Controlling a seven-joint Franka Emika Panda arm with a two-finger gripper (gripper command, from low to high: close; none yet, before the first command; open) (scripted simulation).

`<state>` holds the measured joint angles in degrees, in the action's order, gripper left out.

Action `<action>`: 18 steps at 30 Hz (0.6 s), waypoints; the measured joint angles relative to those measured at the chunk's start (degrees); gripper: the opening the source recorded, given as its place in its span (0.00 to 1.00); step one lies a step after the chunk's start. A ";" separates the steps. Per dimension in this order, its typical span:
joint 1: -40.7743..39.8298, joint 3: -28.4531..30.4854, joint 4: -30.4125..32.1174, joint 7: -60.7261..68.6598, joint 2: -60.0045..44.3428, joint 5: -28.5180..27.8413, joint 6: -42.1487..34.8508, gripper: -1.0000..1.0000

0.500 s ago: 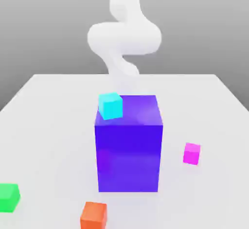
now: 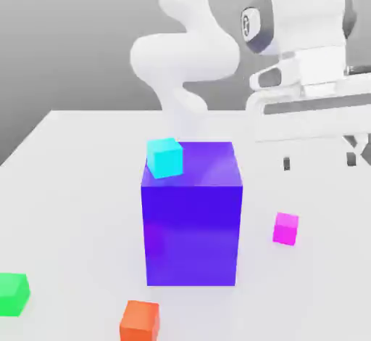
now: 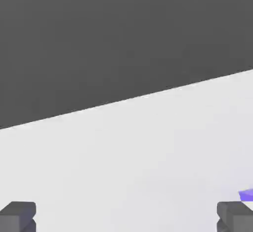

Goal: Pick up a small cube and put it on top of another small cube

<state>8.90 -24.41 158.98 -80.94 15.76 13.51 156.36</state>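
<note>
The small magenta cube point(image 2: 285, 228) rests on the white table at the exterior view's right, beside the big blue-purple block point(image 2: 191, 216). The small green cube point(image 2: 13, 294) sits near the front edge at the exterior view's left. My gripper point(image 2: 319, 162) hangs open in the air above and slightly behind the magenta cube, its two dark fingertips point(image 2: 287, 164) spread wide with nothing between them. In the hand view the fingertips point(image 3: 19, 215) frame bare table, and a sliver of the blue-purple block point(image 3: 247, 195) peeks in beside one of them.
A cyan cube point(image 2: 165, 157) lies on the blue-purple block's top, at its corner. An orange cube point(image 2: 139, 321) sits at the table's front edge. The white table point(image 2: 80, 187) extends around the block.
The hand and gripper have come into the exterior view at the upper right, above the magenta cube. None of the cubes has moved.
</note>
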 joint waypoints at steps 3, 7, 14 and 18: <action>1.52 -4.32 4.69 -8.02 -5.41 -0.53 4.42 0.50; 1.08 -8.26 9.46 -22.14 -13.43 -9.20 10.74 0.50; 25.15 21.49 6.97 -40.52 -28.37 -33.28 22.13 0.50; 27.31 23.68 6.67 -40.82 -29.93 -33.57 23.51 0.00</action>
<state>36.22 -0.73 165.65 -121.76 -14.17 -20.06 179.87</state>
